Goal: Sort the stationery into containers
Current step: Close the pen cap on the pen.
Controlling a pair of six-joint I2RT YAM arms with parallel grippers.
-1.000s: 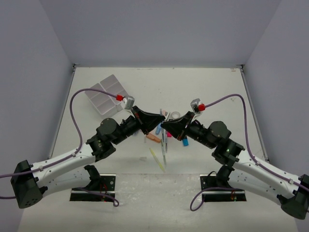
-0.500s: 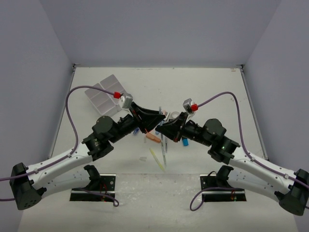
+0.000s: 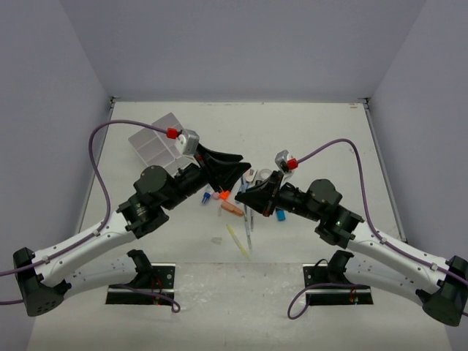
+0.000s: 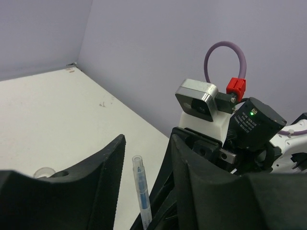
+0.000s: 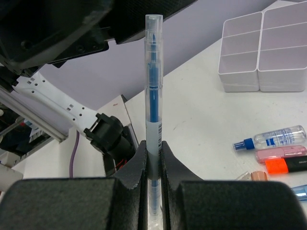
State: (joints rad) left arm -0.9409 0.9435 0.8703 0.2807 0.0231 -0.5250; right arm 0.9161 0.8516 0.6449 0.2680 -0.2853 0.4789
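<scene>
Pinching pen [image 5: 153, 86] (blue), right fingers [image 5: 132, 172] crowd left fingers [image 4: 96, 177].

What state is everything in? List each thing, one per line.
left gripper: open, gripping nothing.
right gripper: shut on the blue pen.
blue pen: capped, clamped near its lower end.
divided tray: standing upright; compartments in view empty.
spray bottle: lying on its side, cap on.
pink highlighter: lying flat.

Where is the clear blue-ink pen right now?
In the right wrist view, the pen stands upright, clamped in the right pincer. The left wrist view shows it between the parted fingers of the left pincer.
</scene>
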